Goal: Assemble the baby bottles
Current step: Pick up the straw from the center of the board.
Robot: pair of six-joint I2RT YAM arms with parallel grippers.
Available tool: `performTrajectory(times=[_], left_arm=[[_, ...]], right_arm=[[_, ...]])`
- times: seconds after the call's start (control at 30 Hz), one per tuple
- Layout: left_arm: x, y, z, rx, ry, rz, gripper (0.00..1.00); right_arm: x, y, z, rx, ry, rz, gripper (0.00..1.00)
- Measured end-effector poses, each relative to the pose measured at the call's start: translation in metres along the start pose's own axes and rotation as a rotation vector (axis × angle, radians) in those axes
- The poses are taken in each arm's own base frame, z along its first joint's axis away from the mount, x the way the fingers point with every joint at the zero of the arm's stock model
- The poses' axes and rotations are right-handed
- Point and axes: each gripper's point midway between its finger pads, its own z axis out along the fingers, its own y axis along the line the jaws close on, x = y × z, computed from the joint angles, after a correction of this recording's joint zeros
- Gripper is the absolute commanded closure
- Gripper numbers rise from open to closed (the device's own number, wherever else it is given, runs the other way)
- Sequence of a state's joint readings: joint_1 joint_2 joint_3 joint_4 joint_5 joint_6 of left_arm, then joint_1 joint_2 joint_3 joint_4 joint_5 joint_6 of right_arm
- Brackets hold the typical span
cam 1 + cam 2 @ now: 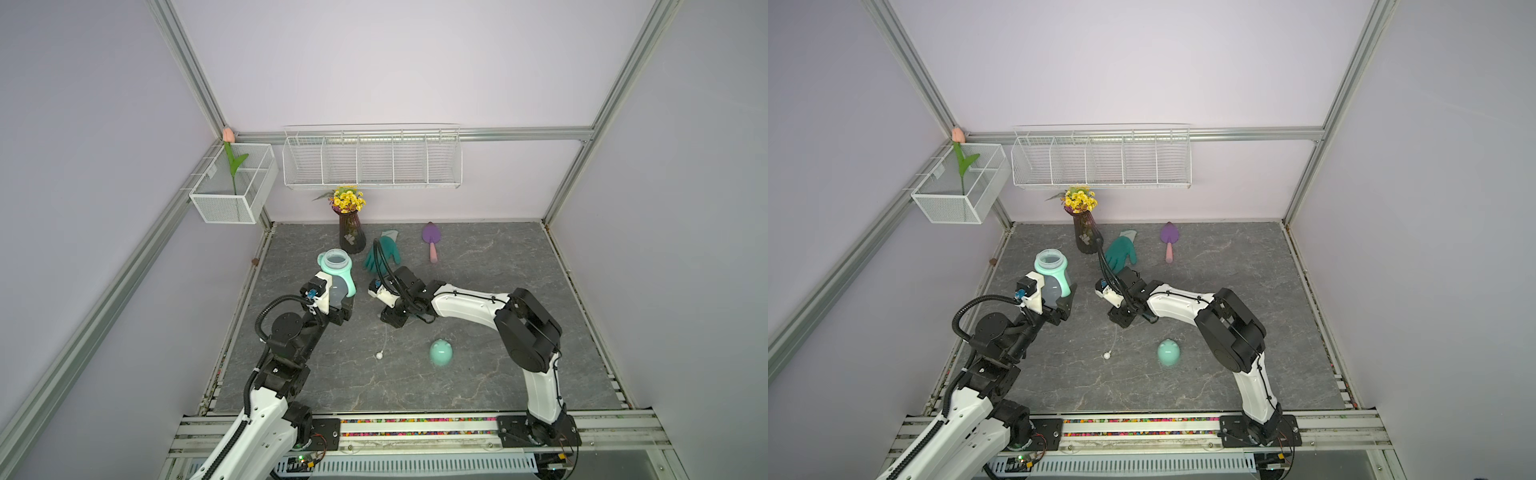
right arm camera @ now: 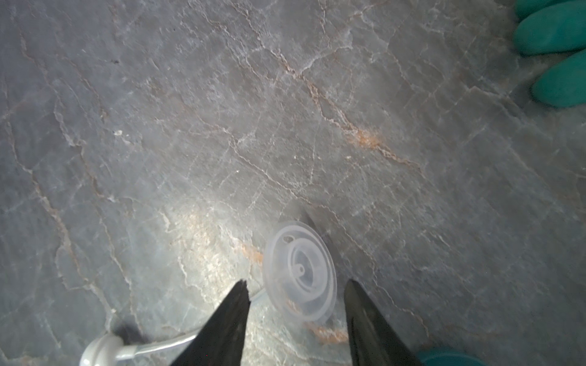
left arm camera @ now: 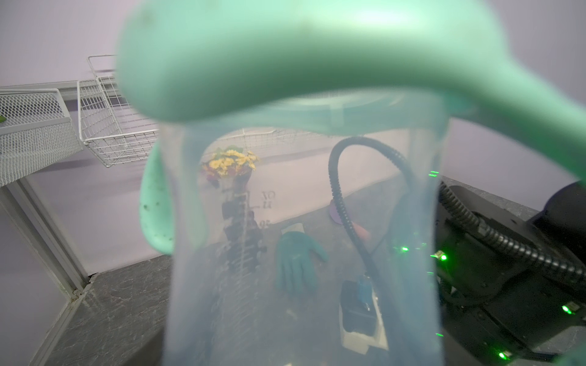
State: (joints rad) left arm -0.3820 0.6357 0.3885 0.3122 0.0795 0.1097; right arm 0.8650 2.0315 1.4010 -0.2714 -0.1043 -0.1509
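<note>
My left hand is clamped round the lower part of the bottle body. The body is a frosted, see-through plastic tube with printed scale marks. I hold it up near the left edge of the surface, mouth open and leaning toward the back edge. The mint ring sits on its neck, smooth and matte, and its two looped handles curve down the sides.

My right hand points down at the middle of the surface. Its black wedge fingers stand partly open on either side of a clear disc. The disc is moulded in concentric ridges, and a sliver of surface shows on each side of it. The thin white straw trails from the disc along the surface to a rounded weighted end.

The dome cap is glossy mint with two small ears. It lies well apart from the disc, toward the front edge.

The surface is dark grey, stone-patterned and veined with pale and rusty cracks. Near its back edge lie a teal rubber glove and a purple trowel with a pink handle. A ribbed dark vase of yellow flowers stands there too.

The walls are plain lilac, framed in aluminium rails. A white wire rack with dividers hangs on the back wall. A white mesh basket hangs at the left corner and holds one artificial tulip.
</note>
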Motion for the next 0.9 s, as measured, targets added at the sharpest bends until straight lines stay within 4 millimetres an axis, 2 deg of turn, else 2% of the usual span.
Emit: performTrajectory(times=[0.13, 0.37, 0.57, 0.63, 0.77, 0.83, 0.9], left_arm=[[0.000, 0.001, 0.000, -0.004, -0.001, 0.000, 1.00], [0.000, 0.001, 0.000, -0.004, 0.001, 0.000, 1.00], [0.001, 0.000, 0.000, -0.002, 0.003, 0.000, 1.00], [0.002, -0.001, 0.001, 0.009, 0.008, 0.000, 1.00], [0.005, -0.009, 0.003, 0.053, 0.015, -0.002, 1.00], [0.004, -0.014, 0.003, 0.081, 0.009, -0.001, 1.00], [0.000, -0.019, 0.003, 0.113, -0.010, 0.002, 1.00]], right_arm=[[-0.001, 0.001, 0.004, 0.015, -0.007, -0.029, 0.56], [0.009, 0.000, 0.015, 0.023, 0.025, -0.049, 0.66], [0.008, -0.001, 0.015, 0.031, 0.023, -0.050, 0.83], [0.008, -0.002, 0.013, 0.041, 0.022, -0.048, 0.85], [0.002, -0.007, -0.010, 0.083, 0.011, -0.055, 0.87], [-0.009, -0.010, -0.033, 0.120, -0.011, -0.068, 0.87], [-0.026, -0.014, -0.066, 0.167, -0.050, -0.090, 0.89]])
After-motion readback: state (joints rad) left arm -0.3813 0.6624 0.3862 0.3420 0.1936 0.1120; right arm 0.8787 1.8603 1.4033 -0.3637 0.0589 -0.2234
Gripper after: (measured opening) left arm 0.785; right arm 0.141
